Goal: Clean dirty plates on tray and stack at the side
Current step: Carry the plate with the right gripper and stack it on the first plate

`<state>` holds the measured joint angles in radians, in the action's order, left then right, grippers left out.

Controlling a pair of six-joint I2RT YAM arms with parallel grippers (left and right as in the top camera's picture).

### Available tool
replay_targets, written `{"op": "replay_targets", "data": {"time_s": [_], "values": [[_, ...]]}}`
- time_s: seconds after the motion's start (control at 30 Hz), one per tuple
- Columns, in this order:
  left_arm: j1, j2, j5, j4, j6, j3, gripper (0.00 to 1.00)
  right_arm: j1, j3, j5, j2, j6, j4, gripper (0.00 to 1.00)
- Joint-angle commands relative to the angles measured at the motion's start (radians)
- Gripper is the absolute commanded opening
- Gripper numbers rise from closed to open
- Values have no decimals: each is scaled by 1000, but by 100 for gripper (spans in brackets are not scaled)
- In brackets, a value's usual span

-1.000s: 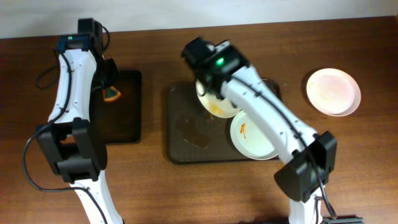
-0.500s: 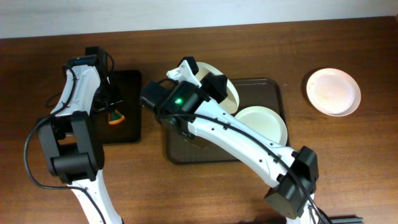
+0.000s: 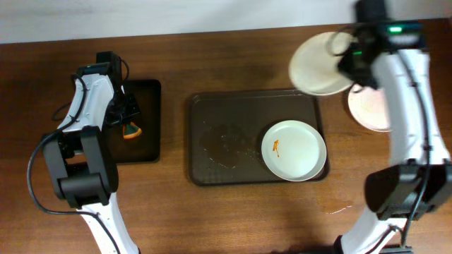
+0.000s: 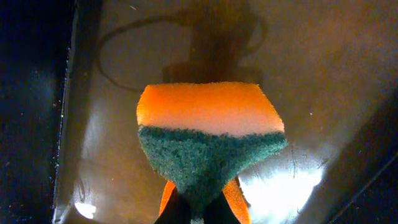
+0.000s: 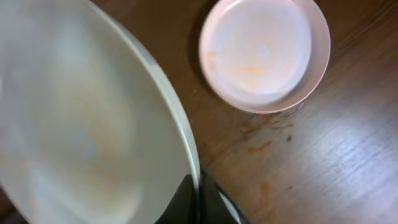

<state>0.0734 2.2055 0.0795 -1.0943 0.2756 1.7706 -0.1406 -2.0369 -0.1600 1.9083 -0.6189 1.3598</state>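
My right gripper (image 3: 345,62) is shut on the rim of a white plate (image 3: 318,63) and holds it in the air over the table's back right; the same plate fills the left of the right wrist view (image 5: 87,118), clamped at the jaws (image 5: 198,193). A second white plate (image 3: 369,107) lies on the table at the right, partly hidden by my right arm, and shows in the right wrist view (image 5: 264,53). A third plate (image 3: 294,150) with a small orange smear lies in the dark brown tray (image 3: 226,106). My left gripper (image 3: 129,125) is shut on the green-and-orange sponge (image 4: 208,140) over the black tray (image 3: 145,144).
The brown tray carries a faint wet smear (image 3: 222,141) on its left half. The wooden table (image 3: 233,219) runs wide at the front. The white wall edge runs along the back.
My right arm has swung from over the brown tray's left side to the back right, carrying the plate with it. My left gripper and the sponge have stayed over the black tray.
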Motion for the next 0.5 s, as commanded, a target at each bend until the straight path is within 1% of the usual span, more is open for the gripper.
{"op": "replay_targets", "data": {"time_s": [0.0,0.07,0.17,0.27,0.4,0.43,0.47], "values": [[4,9,-5,13,-16,-4,0,-235,-9,119,-6,47,-8,4],[3,9,-6,25,-16,-4,0,-377,26,119,16,47,-42,4],[3,9,-13,43,-16,-4,0,-473,138,121,37,47,-169,4],[3,9,-13,47,-16,-4,0,-481,237,134,53,106,-281,4],[3,9,-13,46,-16,-4,0,-474,360,127,92,110,-390,5],[3,9,-13,47,-16,-4,0,-474,376,131,95,110,-396,9],[3,9,-13,47,-16,-4,0,-474,388,151,96,111,-400,27]]}}
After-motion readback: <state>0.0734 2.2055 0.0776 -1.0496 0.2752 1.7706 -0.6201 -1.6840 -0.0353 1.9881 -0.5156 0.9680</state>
